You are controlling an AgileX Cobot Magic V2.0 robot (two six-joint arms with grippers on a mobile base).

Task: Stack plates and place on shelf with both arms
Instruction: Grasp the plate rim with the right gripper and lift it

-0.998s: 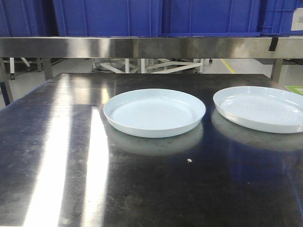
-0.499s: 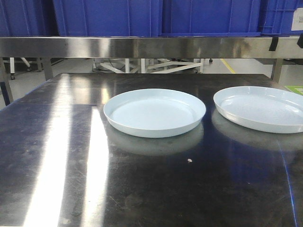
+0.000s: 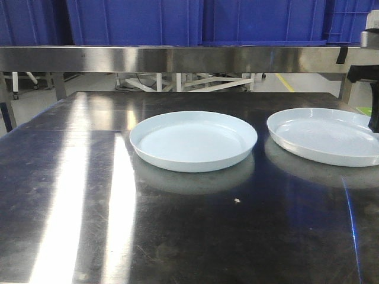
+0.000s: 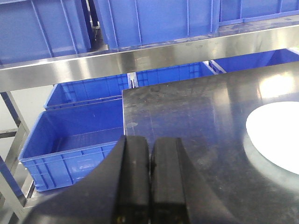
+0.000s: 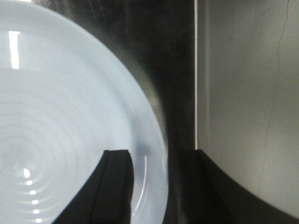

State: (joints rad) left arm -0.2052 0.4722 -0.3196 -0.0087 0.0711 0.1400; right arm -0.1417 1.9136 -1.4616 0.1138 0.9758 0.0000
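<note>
A dark, shiny steel tabletop (image 3: 89, 195) carries both plates, which lie flat and apart. The middle plate (image 3: 193, 141) sits at centre and the right plate (image 3: 324, 135) toward the right edge. The right gripper (image 5: 156, 186) is spread across the right plate's rim, one finger above its inside and the other outside; whether it touches is unclear. The left gripper (image 4: 150, 182) hangs near the tabletop's left edge, fingers pressed together on nothing. On the far side the shelf (image 3: 177, 59) spans the scene, bearing blue crates (image 3: 136, 21).

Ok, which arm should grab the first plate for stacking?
Right, I'd say. The right gripper is open, its fingers either side of the rim of the right plate; the left gripper is shut, back near the table corner.
</note>
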